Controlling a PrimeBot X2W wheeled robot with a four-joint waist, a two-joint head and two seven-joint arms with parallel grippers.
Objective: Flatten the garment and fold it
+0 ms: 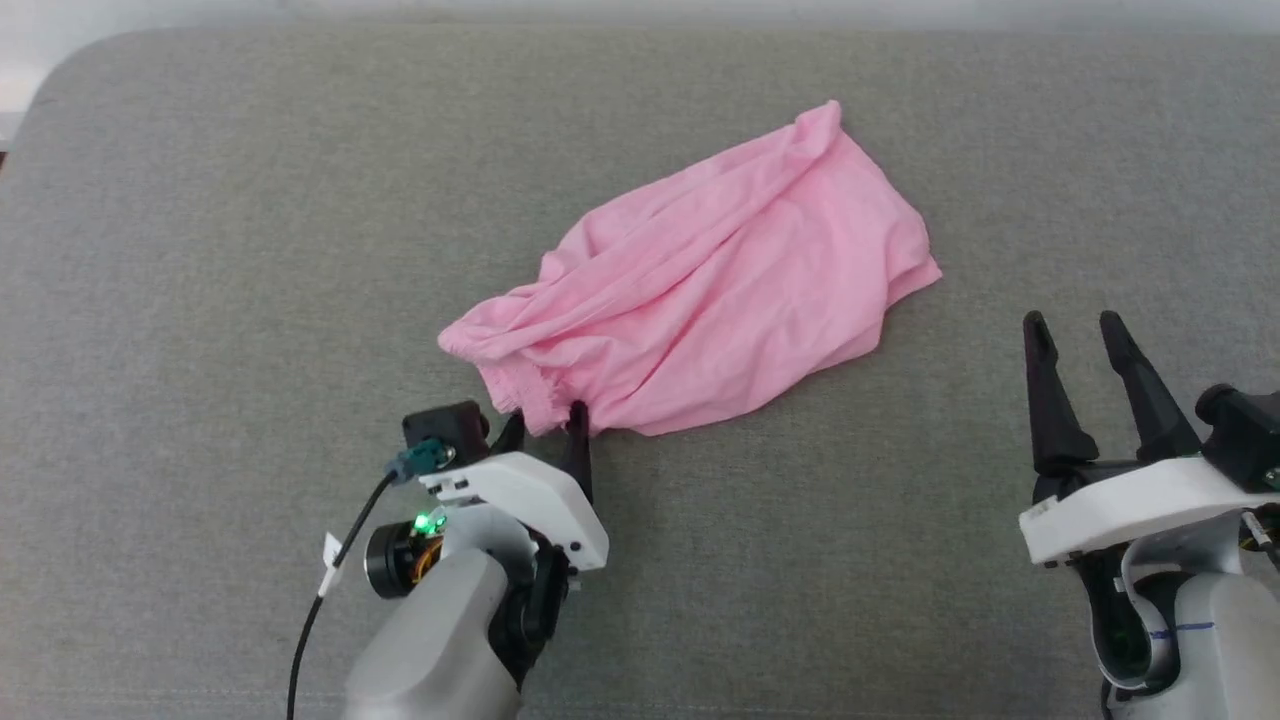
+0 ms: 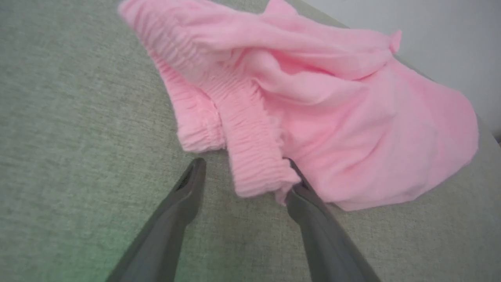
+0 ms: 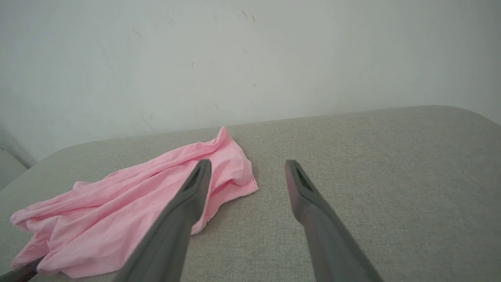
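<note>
The garment (image 1: 700, 280) is a light pink, wrinkled fabric piece lying crumpled across the middle of the grey cushion, its gathered elastic edge (image 2: 242, 137) toward me. My left gripper (image 1: 545, 425) is open at that near corner; the elastic band's end lies between its fingers (image 2: 242, 172), one fingertip tucked at the fabric's edge. My right gripper (image 1: 1080, 335) stands open with nothing in it, right of the garment (image 3: 129, 207) and apart from it, above the cushion.
A grey fabric cushion (image 1: 200, 250) bears everything, with rounded far corners. A pale wall (image 3: 250, 58) rises behind its far edge. A black cable (image 1: 330, 590) trails from my left wrist.
</note>
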